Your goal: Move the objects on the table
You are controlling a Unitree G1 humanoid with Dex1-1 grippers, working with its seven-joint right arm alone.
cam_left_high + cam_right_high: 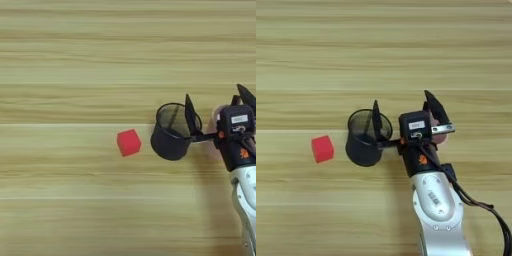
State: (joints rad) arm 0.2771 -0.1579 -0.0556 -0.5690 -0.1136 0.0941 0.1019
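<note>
The table (316,55) lay mostly bare, with a black mesh cup (365,142) standing upright near its middle. The gripper (403,114) was spread wide, one finger (376,120) above the cup's rim and the other beyond its right side, gripping nothing, probably to grasp the pink object. The red cube (322,148) sat just left of the cup, apart from it.

A black mesh cup (367,137) stands upright on the wood, right of the middle of the scene — round, open at the top, its wall see-through near the rim and darker toward the base. Its shadow falls on the left side.
</note>
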